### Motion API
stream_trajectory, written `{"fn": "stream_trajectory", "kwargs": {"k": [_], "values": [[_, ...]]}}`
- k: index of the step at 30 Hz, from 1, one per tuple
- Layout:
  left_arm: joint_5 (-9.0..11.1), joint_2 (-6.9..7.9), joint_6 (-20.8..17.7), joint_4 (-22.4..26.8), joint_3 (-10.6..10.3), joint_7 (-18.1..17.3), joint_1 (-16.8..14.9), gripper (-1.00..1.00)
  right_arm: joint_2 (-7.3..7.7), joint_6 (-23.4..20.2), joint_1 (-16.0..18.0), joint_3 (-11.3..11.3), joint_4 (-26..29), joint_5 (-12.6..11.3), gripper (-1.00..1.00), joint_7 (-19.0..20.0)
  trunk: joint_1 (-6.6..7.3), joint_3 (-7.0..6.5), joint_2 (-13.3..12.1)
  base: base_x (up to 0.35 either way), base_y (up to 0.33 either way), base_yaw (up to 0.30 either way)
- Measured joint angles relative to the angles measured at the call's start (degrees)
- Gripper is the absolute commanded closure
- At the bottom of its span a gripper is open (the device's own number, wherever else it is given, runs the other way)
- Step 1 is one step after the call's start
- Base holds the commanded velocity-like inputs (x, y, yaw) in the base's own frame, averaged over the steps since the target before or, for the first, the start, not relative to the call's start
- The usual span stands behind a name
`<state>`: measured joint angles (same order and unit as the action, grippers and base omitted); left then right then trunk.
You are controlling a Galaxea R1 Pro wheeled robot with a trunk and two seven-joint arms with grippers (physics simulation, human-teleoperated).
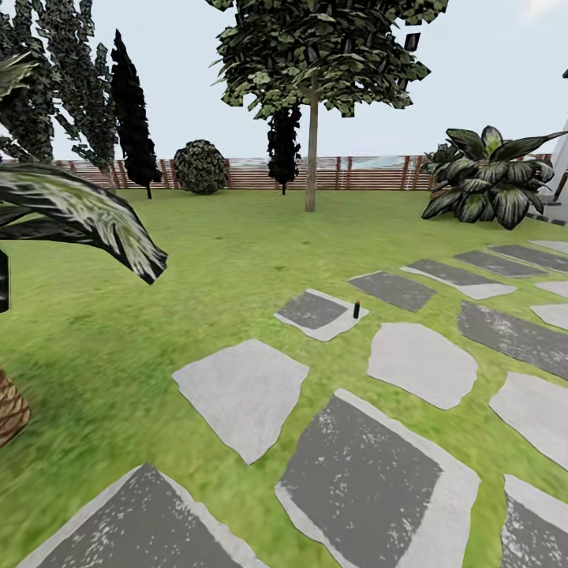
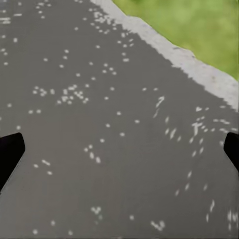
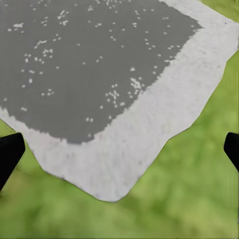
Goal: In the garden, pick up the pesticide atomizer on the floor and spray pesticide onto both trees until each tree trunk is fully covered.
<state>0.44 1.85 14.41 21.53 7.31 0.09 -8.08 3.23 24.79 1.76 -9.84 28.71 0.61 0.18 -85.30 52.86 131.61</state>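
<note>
The garden lawn [image 1: 197, 260] stretches to a slat fence [image 1: 363, 173]. One tree [image 1: 315, 47] with ragged dark foliage stands far ahead, its straight tree trunk [image 1: 312, 162] bare. A small dark upright object with a reddish tip [image 1: 356, 308] stands at the edge of a paving stone [image 1: 315, 312]; I cannot tell whether it is the pesticide atomizer. My left gripper [image 2: 119, 154] is open over dark speckled paving [image 2: 99, 124], with nothing between its fingers. My right gripper [image 3: 119, 152] is open and empty too, over a stone's pale corner [image 3: 149, 129] and grass.
A palm frond [image 1: 87, 217] and a scaly palm trunk [image 1: 11, 406] are close at the left. Grey stepping stones [image 1: 363, 473] run from the foreground to the right. A broad-leaved plant [image 1: 489, 181] stands far right. A round bush [image 1: 199, 166] and dark conifers [image 1: 130, 110] line the fence.
</note>
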Motion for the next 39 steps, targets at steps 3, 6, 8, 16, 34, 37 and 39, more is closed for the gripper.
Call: {"fn": "stream_trajectory", "kwargs": {"k": [3,6,8,16,34,37,39], "values": [[0.0,0.0,0.0,0.0,0.0,0.0,0.0,-1.0,0.02,0.0,0.0,0.0,0.0,0.0,-1.0,0.0,0.0,0.0,0.0,0.339,0.0,0.0],[0.0,0.0,0.0,0.0,0.0,0.0,0.0,-1.0,-0.01,0.0,0.0,0.0,0.0,0.0,-1.0,0.0,0.0,0.0,0.0,0.339,0.0,0.0],[-0.1,0.0,0.0,0.0,0.0,0.0,0.0,-1.0,0.0,0.0,0.0,0.0,0.0,0.0,-1.0,0.0,0.0,0.0,0.0,0.339,0.0,0.0],[-0.1,0.0,0.0,0.0,0.0,0.0,0.0,-1.0,-0.02,0.0,0.0,0.0,0.0,0.0,-1.0,0.0,0.0,0.0,0.0,0.339,0.0,0.0],[-0.1,0.07,0.0,0.0,0.0,0.0,0.0,-1.0,0.0,0.0,0.0,0.0,0.0,0.0,-1.0,0.0,0.0,0.0,0.0,0.339,0.0,-0.221],[-0.1,0.09,0.0,0.0,0.0,0.0,0.0,-1.0,-0.01,0.0,0.0,0.0,0.0,0.0,-1.0,0.0,0.0,0.0,0.0,0.339,0.0,-0.264],[-0.1,0.09,0.0,0.0,0.0,0.0,0.0,-1.0,0.01,0.0,0.0,0.0,0.0,0.0,-1.0,0.0,0.0,0.0,0.0,0.339,0.0,-0.264]]}}
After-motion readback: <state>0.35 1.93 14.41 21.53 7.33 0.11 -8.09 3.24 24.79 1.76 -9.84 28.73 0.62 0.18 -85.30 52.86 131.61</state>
